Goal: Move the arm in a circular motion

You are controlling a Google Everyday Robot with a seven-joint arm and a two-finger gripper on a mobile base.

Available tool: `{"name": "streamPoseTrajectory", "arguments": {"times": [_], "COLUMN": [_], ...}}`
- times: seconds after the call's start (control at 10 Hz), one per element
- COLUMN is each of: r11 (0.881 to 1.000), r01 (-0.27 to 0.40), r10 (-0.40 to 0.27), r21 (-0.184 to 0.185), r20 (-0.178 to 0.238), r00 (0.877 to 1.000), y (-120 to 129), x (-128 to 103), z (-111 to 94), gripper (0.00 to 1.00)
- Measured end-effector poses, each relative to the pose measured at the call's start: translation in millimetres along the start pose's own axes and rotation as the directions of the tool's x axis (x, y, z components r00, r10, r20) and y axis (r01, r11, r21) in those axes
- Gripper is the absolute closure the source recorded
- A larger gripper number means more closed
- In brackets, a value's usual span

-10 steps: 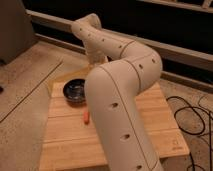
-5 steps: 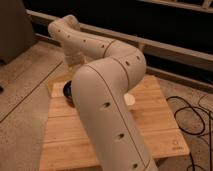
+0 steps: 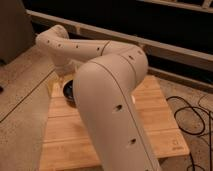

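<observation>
The cream-white arm (image 3: 107,95) fills the middle of the camera view. Its thick near segment rises from the bottom edge, bends at an elbow (image 3: 127,62) and runs left to a far joint (image 3: 52,42) above the table's back left corner. From there a segment drops toward a dark bowl (image 3: 68,90), which the thick near segment partly covers. The gripper is hidden behind the arm's segments near that bowl.
A light wooden table (image 3: 160,125) stands on a speckled floor. Black cables (image 3: 192,112) lie on the floor at the right. A dark wall with a pale ledge (image 3: 175,50) runs along the back. A grey panel (image 3: 12,30) stands at the far left.
The arm has swung steadily to the left; its far joint moved from the table's back middle toward the back left corner. The orange object seen one second ago is now covered.
</observation>
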Motion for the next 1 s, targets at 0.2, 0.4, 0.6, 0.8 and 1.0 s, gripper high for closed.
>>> {"name": "streamPoseTrajectory", "arguments": {"times": [0.2, 0.4, 0.6, 0.8, 1.0], "r11": [0.999, 0.997, 0.989, 0.975, 0.945], "r01": [-0.031, -0.076, -0.143, -0.223, -0.324], "r10": [0.031, 0.074, 0.138, 0.22, 0.326], "r21": [-0.018, -0.033, -0.035, -0.008, 0.04], "r20": [-0.023, -0.055, -0.102, -0.13, -0.139], "r00": [0.999, 0.996, 0.985, 0.967, 0.935], "y": [0, -10, -32, -65, -109], "x": [30, 59, 91, 116, 137], "z": [13, 23, 32, 33, 28], "gripper": [0.35, 0.35, 0.35, 0.35, 0.35]}}
